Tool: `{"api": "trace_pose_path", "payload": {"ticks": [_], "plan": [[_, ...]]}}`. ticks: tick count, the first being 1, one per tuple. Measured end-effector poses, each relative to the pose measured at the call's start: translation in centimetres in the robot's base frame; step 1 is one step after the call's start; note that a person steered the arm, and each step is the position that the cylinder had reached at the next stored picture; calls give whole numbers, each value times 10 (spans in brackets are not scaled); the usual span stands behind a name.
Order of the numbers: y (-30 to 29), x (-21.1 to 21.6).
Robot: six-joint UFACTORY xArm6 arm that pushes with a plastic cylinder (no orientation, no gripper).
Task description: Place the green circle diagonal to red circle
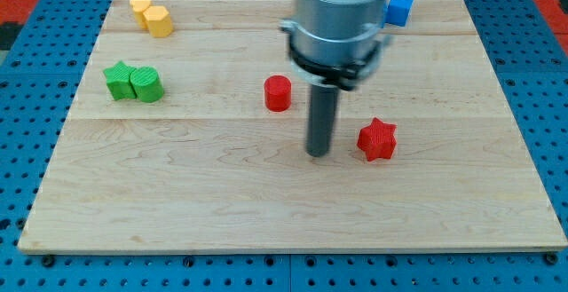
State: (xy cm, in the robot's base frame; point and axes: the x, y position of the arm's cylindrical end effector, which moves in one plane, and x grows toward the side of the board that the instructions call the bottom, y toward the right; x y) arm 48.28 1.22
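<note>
Nearest us, our tip point(319, 153) rests on the counter point(177, 212) between the red circle point(278, 93) and red star point(377, 139), touching neither. With no end effector to open, it holds nothing; we judge the approach step is in hand, since next we must cross to the green circle point(146, 85), beside the green star point(118, 80), and push it rightward.

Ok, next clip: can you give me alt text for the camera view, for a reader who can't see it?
My tip rests on a wooden board between a red cylinder block and a red star block, touching neither. A green cylinder block and green star block sit together at the view's left.
</note>
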Motion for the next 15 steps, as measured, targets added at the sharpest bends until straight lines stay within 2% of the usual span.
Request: {"api": "trace_pose_path", "payload": {"ticks": [1, 3, 4, 6, 7, 9, 10, 11, 12, 15], "plan": [[-40, -24], [-248, -39], [-317, -59], [-299, -121], [-277, -121], [-245, -44], [-245, -34], [-268, -34], [-296, -77], [-154, -91]]}}
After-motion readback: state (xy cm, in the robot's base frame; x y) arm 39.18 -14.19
